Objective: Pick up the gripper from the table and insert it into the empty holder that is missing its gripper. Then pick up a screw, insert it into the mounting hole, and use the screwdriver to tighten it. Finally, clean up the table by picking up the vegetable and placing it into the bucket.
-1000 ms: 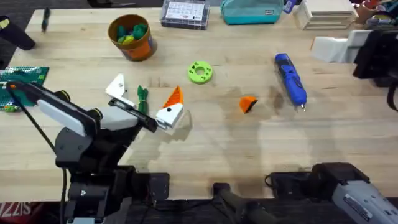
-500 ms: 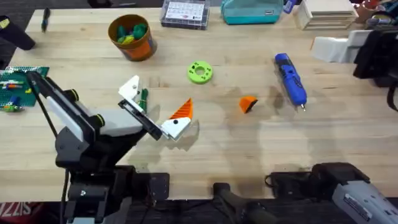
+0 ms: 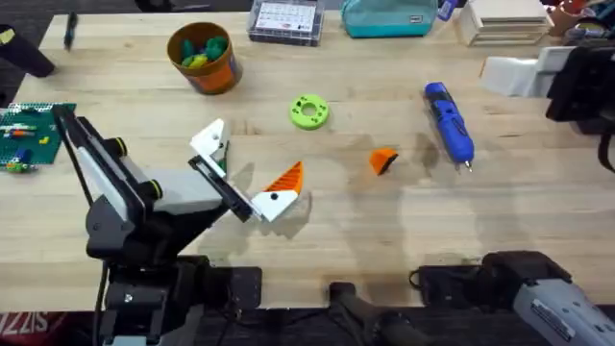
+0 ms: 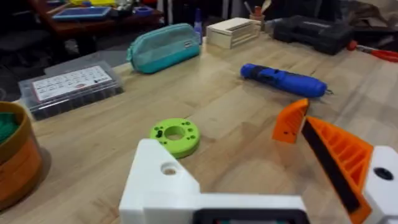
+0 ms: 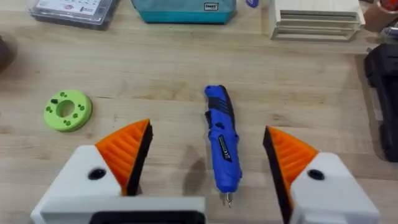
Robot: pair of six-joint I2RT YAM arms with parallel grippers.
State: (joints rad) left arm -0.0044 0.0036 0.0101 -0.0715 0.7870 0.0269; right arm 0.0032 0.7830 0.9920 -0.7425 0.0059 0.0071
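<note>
One loose gripper [image 3: 383, 160] is located right of centre in the overhead frame, resting on the tabletop [image 3: 336, 231]. The left hand [image 3: 252, 174] is positioned left of centre, released and grasping nothing; one finger carries an orange tip, while the holder [image 3: 209, 142] is bare. The gripper lies to the right of this hand. The right hand [image 5: 205, 158] is released above the screwdriver [image 5: 221, 142]. The left arm is judged nearer.

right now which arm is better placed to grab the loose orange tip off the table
Probably the right. Its gripper has both orange pads, jaws open, hovering over the screwdriver beside the loose gripper. The left gripper lacks one pad, leaving its holder bare.
</note>
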